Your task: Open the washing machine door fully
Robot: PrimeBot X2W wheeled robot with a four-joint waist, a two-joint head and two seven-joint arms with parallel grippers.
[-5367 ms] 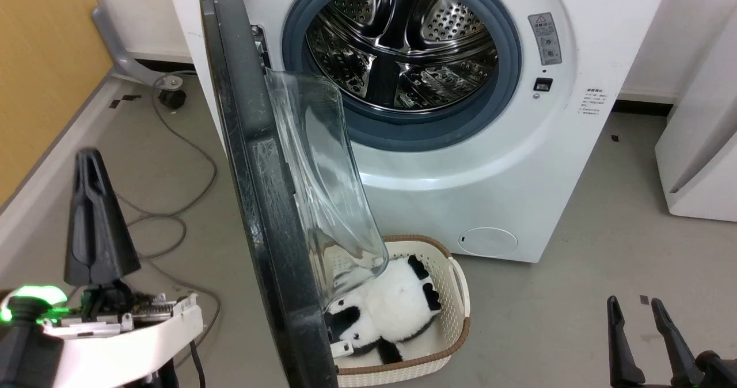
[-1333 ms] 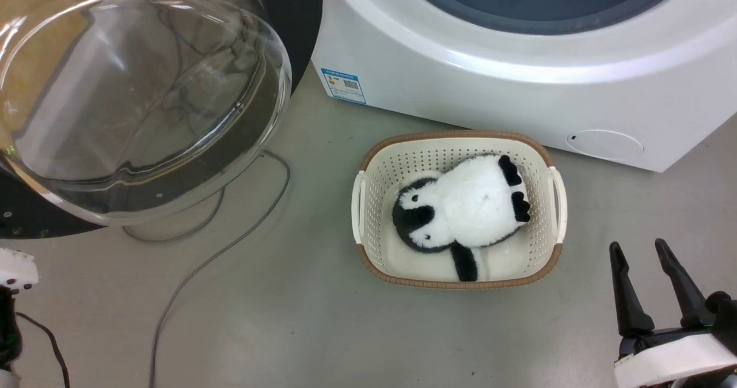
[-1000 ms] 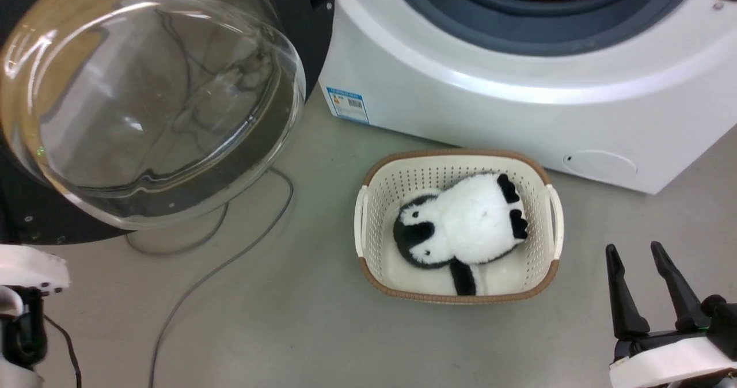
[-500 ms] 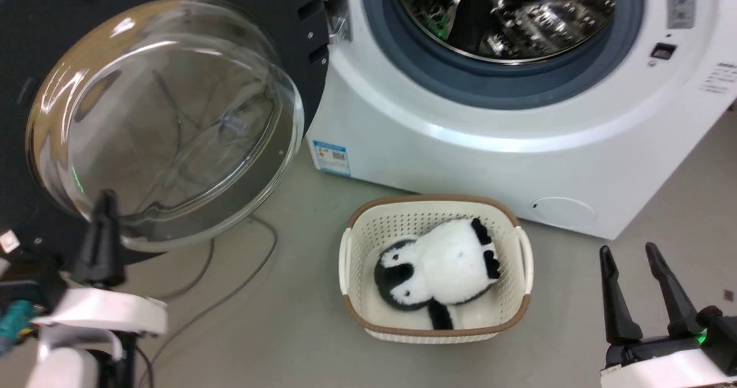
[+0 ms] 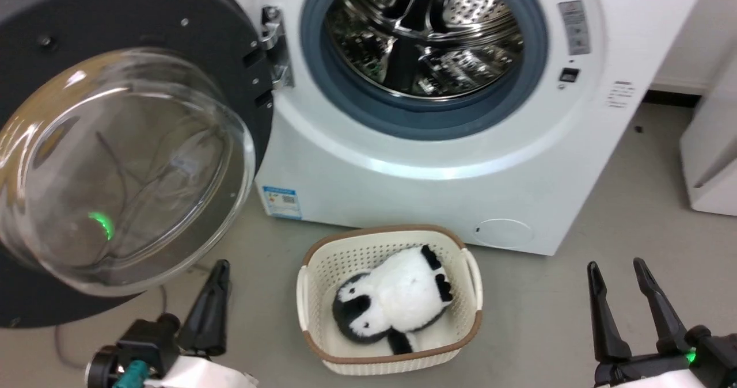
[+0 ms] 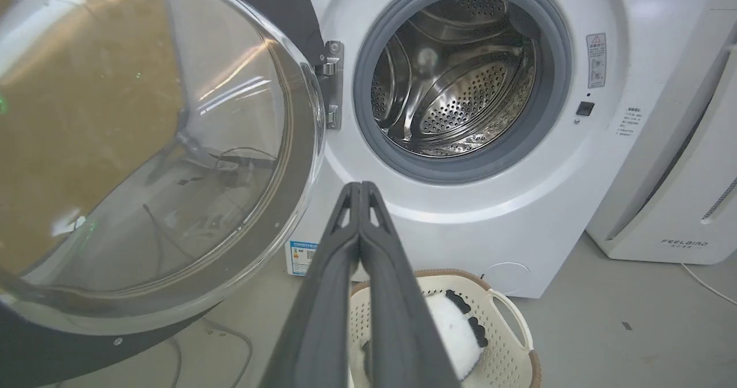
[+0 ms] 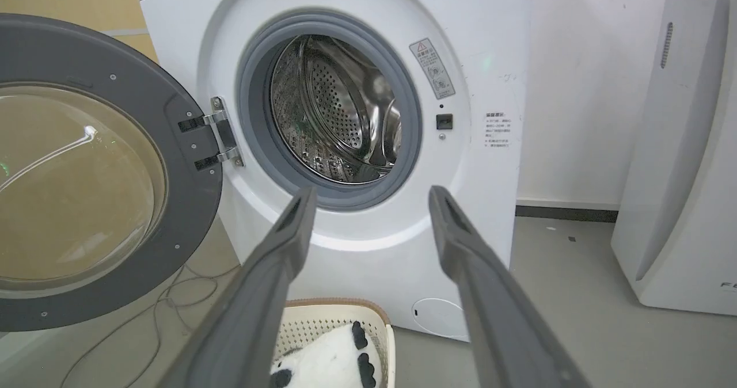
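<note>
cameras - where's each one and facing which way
Head view: up high, looking forward and down at the washing machine and basket; left tool shut, right tool open, below.
Left wrist view: low, facing the drum over its shut tool.
Right wrist view: low, facing the drum through its open tool.
All three show the open washing machine door.
</note>
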